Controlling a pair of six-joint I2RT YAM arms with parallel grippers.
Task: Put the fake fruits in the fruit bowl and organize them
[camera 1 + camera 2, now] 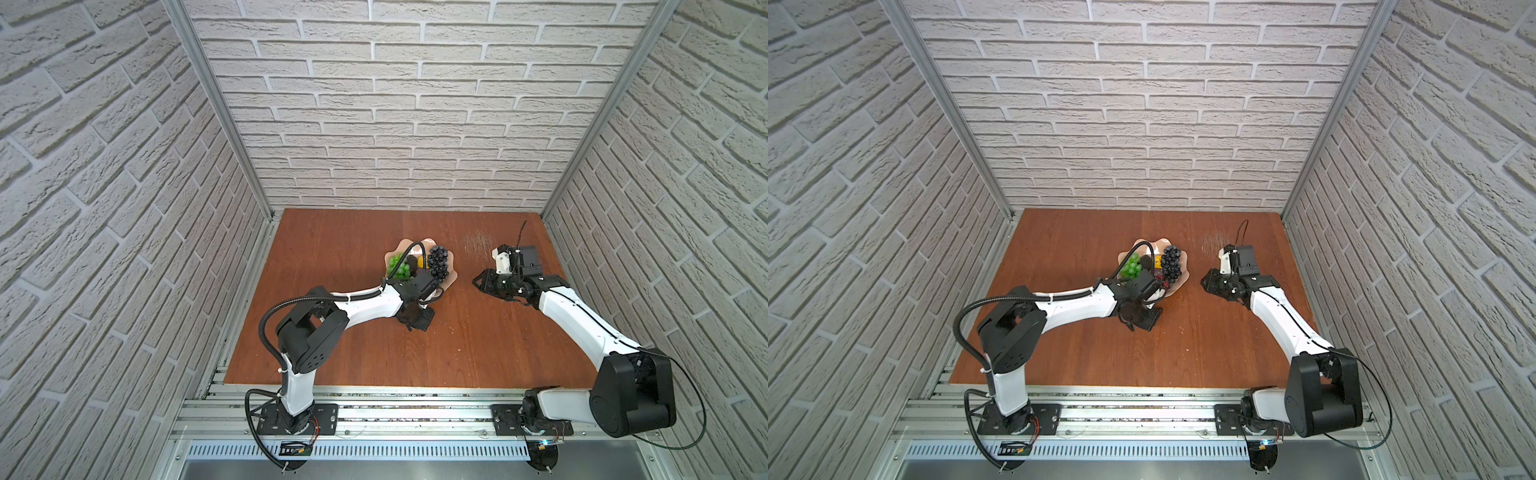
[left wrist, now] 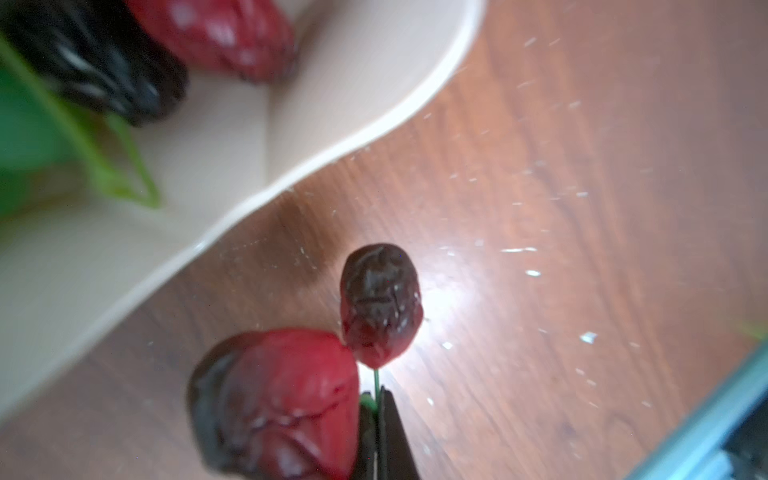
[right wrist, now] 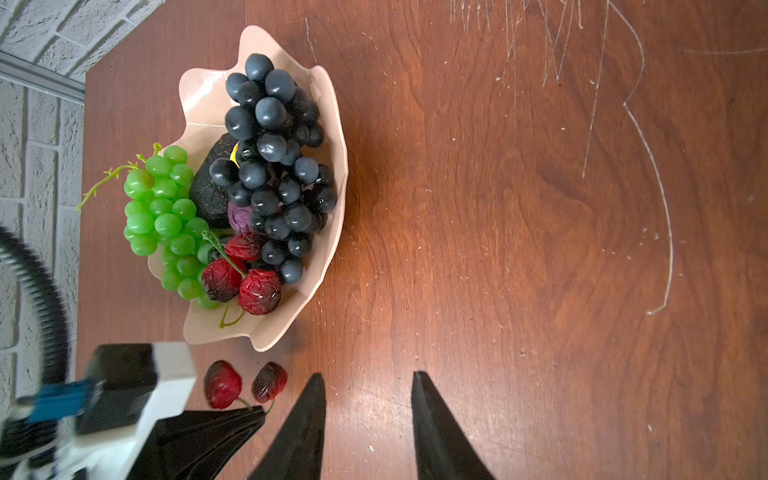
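Observation:
The pale peach fruit bowl [image 3: 199,99] [image 1: 415,244] holds a green grape bunch [image 3: 162,216] [image 1: 400,268], a dark grape bunch [image 3: 274,166] [image 1: 438,259], a dark avocado [image 3: 210,187], a purple round fruit [image 3: 240,218], a sliver of yellow fruit [image 3: 235,154] and three stemmed cherries [image 3: 257,289]. Two more cherries, one red [image 2: 282,399] [image 3: 222,384] and one dark [image 2: 380,305] [image 3: 269,381], hang over the table just outside the bowl's rim [image 2: 332,153]. My left gripper [image 2: 376,399] [image 3: 259,411] [image 1: 417,319] is shut on their green stems. To the right of the bowl, my right gripper [image 3: 368,376] [image 1: 478,282] stands open and holds nothing.
The brown wooden table [image 1: 457,353] carries pale scratch marks [image 3: 648,166] to the right of the bowl. Brick-patterned walls [image 1: 415,124] close it in at the back and both sides. The left arm's black cable [image 1: 409,249] arcs over the bowl.

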